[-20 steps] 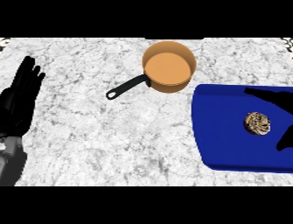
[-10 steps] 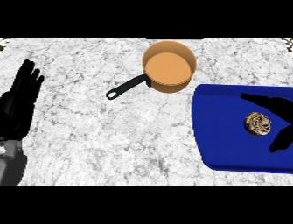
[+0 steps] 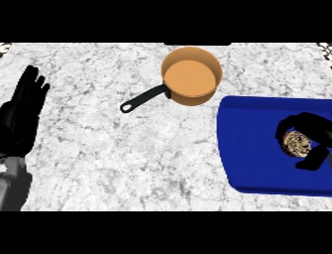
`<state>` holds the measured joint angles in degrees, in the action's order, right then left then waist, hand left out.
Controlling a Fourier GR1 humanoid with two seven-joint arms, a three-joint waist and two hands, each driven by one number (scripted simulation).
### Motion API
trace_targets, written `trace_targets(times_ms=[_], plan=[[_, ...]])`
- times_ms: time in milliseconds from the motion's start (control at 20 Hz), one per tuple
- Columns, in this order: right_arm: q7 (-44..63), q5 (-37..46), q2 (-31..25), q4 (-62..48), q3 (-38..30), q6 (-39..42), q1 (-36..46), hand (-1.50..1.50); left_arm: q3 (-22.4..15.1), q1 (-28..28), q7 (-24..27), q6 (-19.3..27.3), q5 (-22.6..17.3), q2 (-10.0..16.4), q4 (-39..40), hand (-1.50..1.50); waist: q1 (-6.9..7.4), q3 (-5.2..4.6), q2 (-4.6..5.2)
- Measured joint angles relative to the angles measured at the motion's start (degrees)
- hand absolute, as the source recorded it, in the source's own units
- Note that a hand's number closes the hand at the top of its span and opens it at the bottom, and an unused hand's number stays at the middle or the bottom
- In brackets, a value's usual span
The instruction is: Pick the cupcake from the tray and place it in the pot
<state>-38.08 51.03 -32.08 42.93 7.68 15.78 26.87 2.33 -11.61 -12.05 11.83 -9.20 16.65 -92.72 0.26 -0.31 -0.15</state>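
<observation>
While the right hand is curling its fingers and thumb round the cupcake, the cupcake is sitting inside that curl, on the right part of the blue tray. The orange pot is standing on the counter just past the tray's top left corner, apart from the hand. The left hand is resting open by the left edge, fingers up
</observation>
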Motion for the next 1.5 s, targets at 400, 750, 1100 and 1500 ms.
trace_targets(times_ms=[400,750,1100,1500], plan=[[-2.9,2.7,0.7,-1.4,-1.3,-1.2,0.5,1.50,1.0,0.7,0.0,-1.2,1.3,-1.4,-0.6,0.00,-0.03,-0.08,-0.05],[7.2,7.7,17.4,13.1,9.8,2.5,1.6,1.50,1.1,1.1,-1.4,-1.5,1.3,-1.0,-1.2,0.00,-0.20,-0.91,-1.60],[24.9,1.0,29.3,29.1,18.5,3.7,-0.1,1.50,1.4,0.9,-1.2,-1.1,1.5,-1.3,-0.4,0.00,-0.68,-0.04,-1.69],[49.7,-8.0,31.7,52.3,22.0,-7.8,0.4,1.50,1.6,0.4,-1.4,-0.8,1.7,-1.3,0.0,0.00,-1.30,0.21,-1.36]])
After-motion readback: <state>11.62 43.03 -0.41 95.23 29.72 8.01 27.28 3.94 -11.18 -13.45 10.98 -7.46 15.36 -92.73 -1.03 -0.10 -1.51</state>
